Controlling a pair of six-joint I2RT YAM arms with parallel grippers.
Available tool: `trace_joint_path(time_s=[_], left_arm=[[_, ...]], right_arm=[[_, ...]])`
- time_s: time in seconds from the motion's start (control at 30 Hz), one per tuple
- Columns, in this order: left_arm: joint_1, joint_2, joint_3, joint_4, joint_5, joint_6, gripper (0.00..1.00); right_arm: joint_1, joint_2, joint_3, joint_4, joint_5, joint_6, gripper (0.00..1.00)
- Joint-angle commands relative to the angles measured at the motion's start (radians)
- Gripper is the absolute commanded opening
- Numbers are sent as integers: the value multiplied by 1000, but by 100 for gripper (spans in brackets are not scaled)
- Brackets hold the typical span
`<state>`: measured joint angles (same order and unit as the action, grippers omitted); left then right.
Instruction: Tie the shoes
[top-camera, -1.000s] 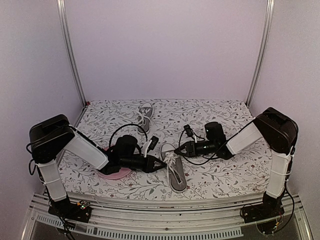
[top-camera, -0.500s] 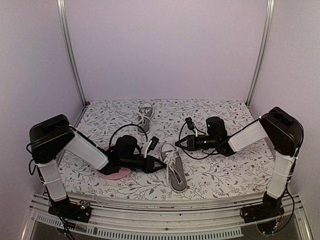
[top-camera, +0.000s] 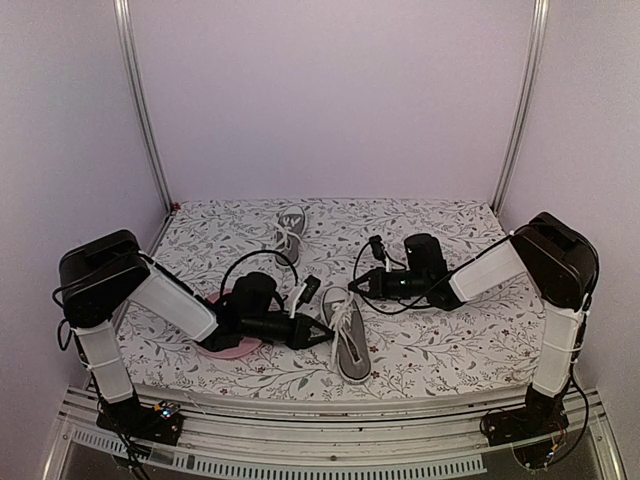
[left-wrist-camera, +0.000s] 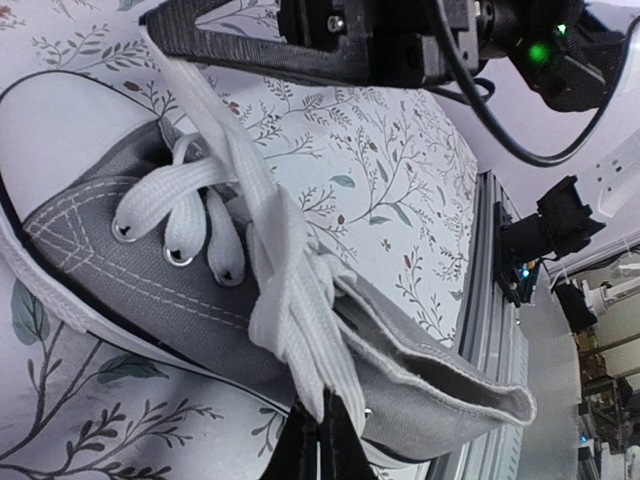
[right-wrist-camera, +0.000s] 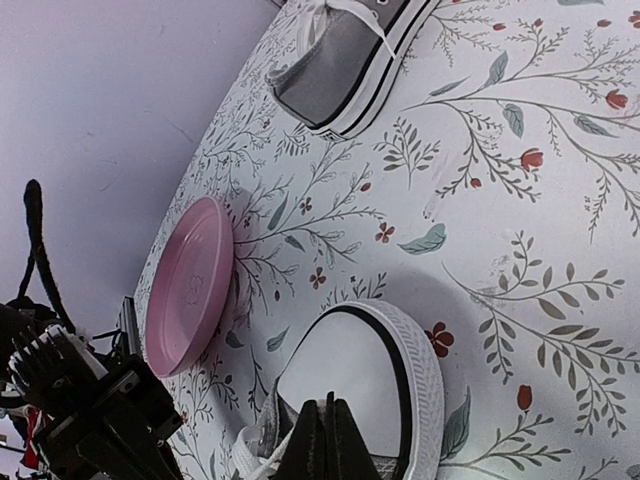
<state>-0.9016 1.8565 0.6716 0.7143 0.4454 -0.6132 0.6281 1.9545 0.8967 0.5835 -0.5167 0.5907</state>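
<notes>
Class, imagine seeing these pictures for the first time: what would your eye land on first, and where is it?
The grey sneaker near the front edge of the table, with the left fingers and the right fingers both shut on its white laces. Next, its twin lying alone at the back, and a pink plate under the left arm.

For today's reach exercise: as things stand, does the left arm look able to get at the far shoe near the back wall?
Probably not yet. The left gripper is shut on the lace of the near shoe, so it must let go first. Nothing lies between it and the far shoe.
</notes>
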Motion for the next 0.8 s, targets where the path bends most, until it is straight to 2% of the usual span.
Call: trace_joint_path(time_s=[0.0,0.37,0.57,0.67,0.73,0.77], left_arm=[[-18,7,-7,23,16,16,0],[-31,9,-30,46,1,7,0],[-26,-3,-12,17,-34,-12,0],[-23,-48,3,-38,-84,2,32],[-18,-94,2,-80,-123,18,47],[-16,-117,1,-99,-134,28,51]], right_arm=[[-15,20,28,12,101,69,2],[-26,34,23,8,120,124,2],[-26,30,29,62,-22,74,3],[-26,16,32,60,-77,37,16],[-26,-4,20,55,-86,16,34],[-27,-18,13,51,-79,3,41]])
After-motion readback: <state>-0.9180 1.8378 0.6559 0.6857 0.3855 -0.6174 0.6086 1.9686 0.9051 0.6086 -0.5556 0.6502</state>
